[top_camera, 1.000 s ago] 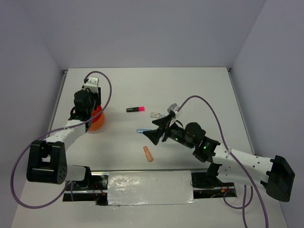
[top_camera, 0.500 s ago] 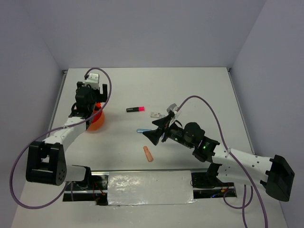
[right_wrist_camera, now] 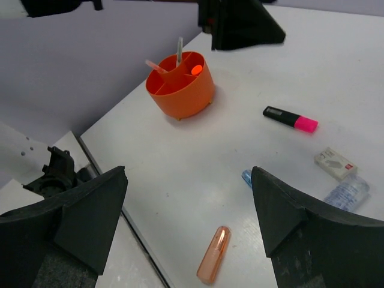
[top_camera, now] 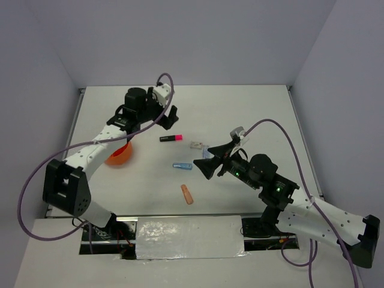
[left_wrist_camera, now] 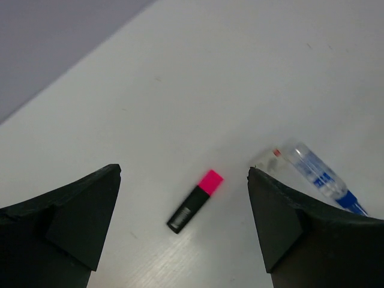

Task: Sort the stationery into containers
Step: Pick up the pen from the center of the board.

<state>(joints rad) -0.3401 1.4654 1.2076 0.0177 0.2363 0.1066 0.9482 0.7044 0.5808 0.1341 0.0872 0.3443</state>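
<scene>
Orange tub (top_camera: 118,155) sits at the left of the table (top_camera: 252,114), with thin pens (right_wrist_camera: 179,49) standing in its compartments; what else is inside I can't quite make out. Left gripper (left_wrist_camera: 183,173) hangs near the pink-capped highlighter (left_wrist_camera: 195,201), jaws spread wide and empty. The highlighter lies flat below the gap, touching neither finger. Right gripper (top_camera: 200,162) is likewise spread and holds nothing, with the blue marker (top_camera: 182,166) just beside it, the white block (top_camera: 197,144) near, and the peach marker (top_camera: 188,194) closer to the arms' bases.
</scene>
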